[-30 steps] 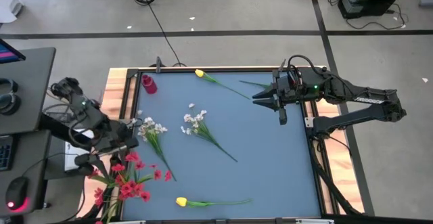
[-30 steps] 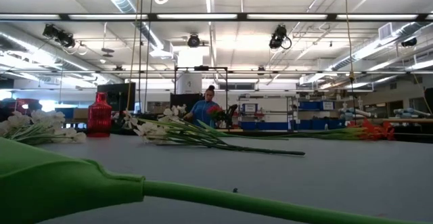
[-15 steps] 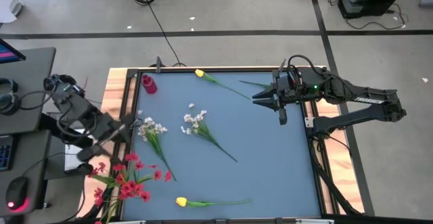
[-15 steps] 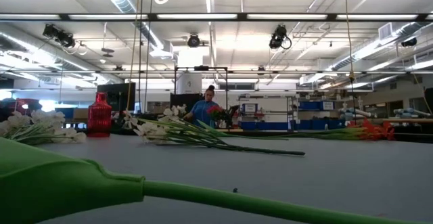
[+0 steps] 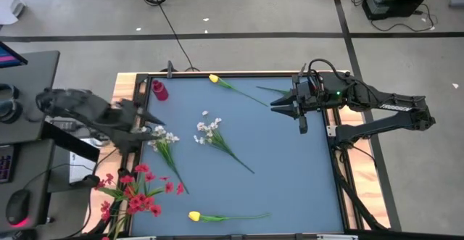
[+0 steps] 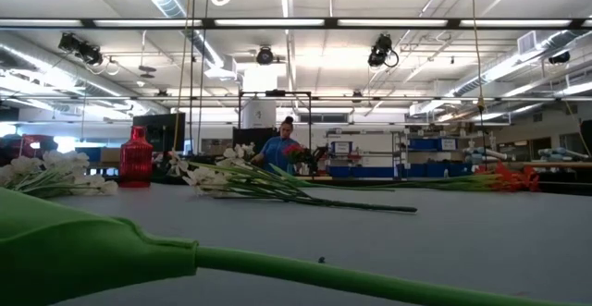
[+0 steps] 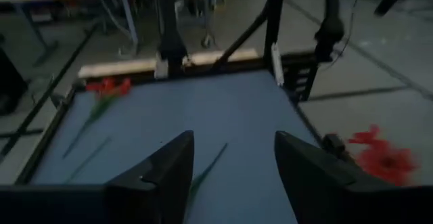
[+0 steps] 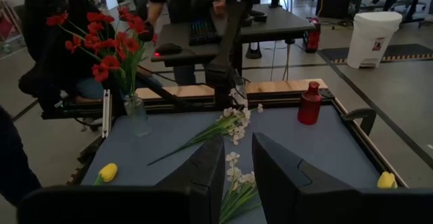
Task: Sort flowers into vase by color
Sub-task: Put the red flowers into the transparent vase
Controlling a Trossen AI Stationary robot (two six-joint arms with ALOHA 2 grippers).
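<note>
Flowers (image 5: 216, 140) lie unsorted on desk (image 5: 290, 182) — left gripper (image 5: 143, 131), jaws apart, empty, reaches white spray (image 5: 164, 140) mid-left; right gripper (image 5: 279, 104) waits upper right, narrowly parted; next: grasp stem, carry to vase (image 5: 159, 90).

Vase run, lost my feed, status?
Left gripper open, empty, at the table's left edge by a white spray. Right gripper idle, empty. Vase holds red flowers. Nothing in the way.
</note>
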